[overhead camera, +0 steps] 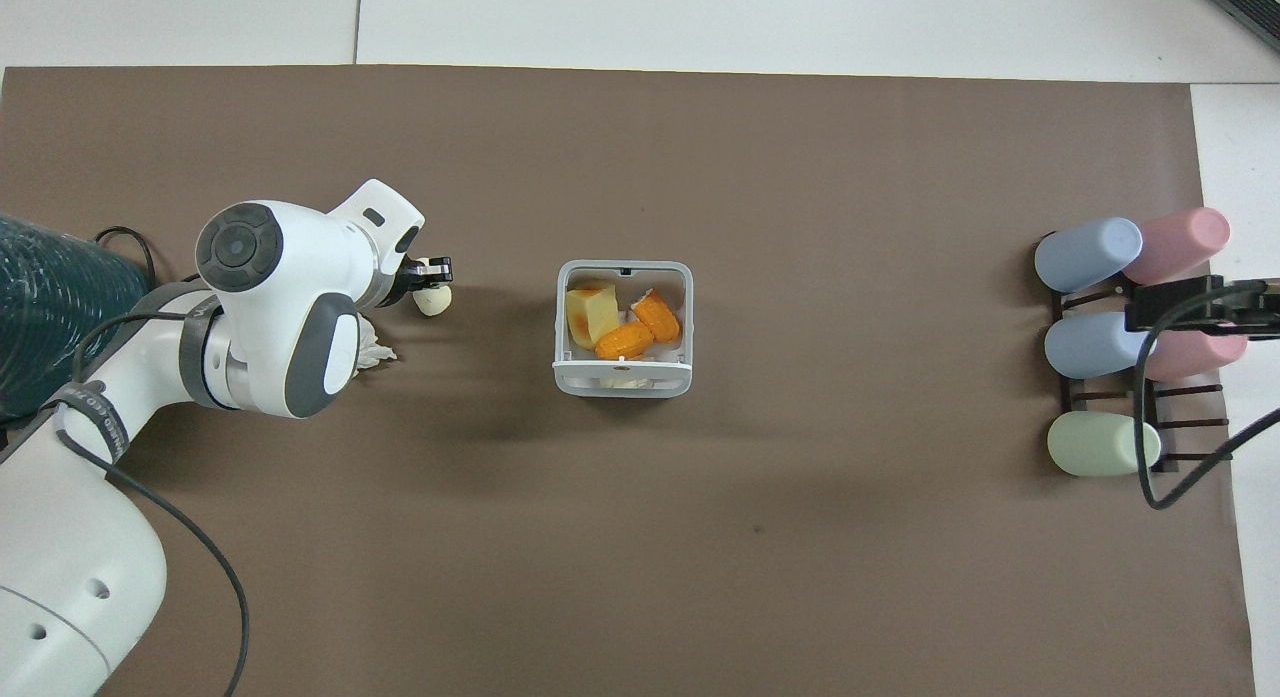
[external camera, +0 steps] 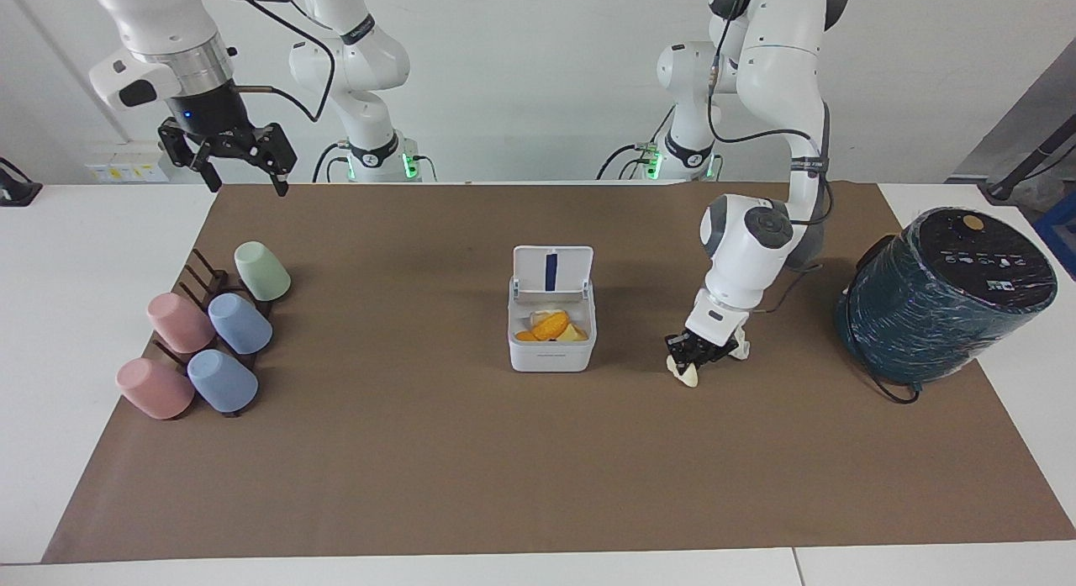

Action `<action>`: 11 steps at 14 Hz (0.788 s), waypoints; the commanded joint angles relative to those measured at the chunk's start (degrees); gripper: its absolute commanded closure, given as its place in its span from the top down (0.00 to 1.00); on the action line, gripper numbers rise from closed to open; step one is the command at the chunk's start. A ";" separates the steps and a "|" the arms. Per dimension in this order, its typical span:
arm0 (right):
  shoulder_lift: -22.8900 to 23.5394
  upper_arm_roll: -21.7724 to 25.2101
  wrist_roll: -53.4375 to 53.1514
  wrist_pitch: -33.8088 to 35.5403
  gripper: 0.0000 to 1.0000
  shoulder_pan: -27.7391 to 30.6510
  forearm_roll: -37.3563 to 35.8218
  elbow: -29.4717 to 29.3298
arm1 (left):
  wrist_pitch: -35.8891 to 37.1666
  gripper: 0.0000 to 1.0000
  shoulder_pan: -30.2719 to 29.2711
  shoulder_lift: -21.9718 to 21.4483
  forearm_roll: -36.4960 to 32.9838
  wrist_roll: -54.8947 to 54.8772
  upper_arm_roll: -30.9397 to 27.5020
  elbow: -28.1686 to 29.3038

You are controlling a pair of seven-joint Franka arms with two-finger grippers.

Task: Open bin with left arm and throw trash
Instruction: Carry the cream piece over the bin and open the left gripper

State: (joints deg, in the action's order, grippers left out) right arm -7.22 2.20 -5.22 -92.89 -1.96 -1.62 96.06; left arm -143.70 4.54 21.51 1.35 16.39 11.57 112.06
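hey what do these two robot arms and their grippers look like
Both arms are glossy white with dark grey joint caps and black lettered bands. Black cables trail along them. The left gripper and right gripper are black two-finger claws; green lights glow at both bases.

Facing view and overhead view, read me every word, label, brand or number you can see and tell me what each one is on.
None of the writing can be read.
Bin: a small line of print on its front wall, too small to read.
Dark wrapped cylinder: small white icons and marks on its black top, too small to read.
Left arm: white lettering on a black band, too blurred to read.
Cups: no print visible.
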 commanded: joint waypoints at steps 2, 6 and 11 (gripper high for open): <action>-1.22 -0.10 -0.67 0.60 1.00 0.03 -0.13 0.53 | 11.22 0.00 0.91 -0.33 -0.82 1.54 -0.94 -7.44; -0.44 -0.10 0.03 2.26 1.00 0.20 -0.22 -0.61 | 21.77 0.00 4.16 -1.21 -0.82 8.55 -1.02 -15.18; 2.91 0.08 0.03 3.86 1.00 0.82 -0.57 -3.78 | 26.19 0.00 12.68 -1.12 -0.82 22.25 -0.94 -20.73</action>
State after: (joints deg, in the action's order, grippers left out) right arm -6.33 2.75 -5.22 -90.40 -1.81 -1.62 94.90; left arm -119.21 14.12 20.15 1.34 33.95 11.67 93.22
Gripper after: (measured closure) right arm 0.000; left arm 0.868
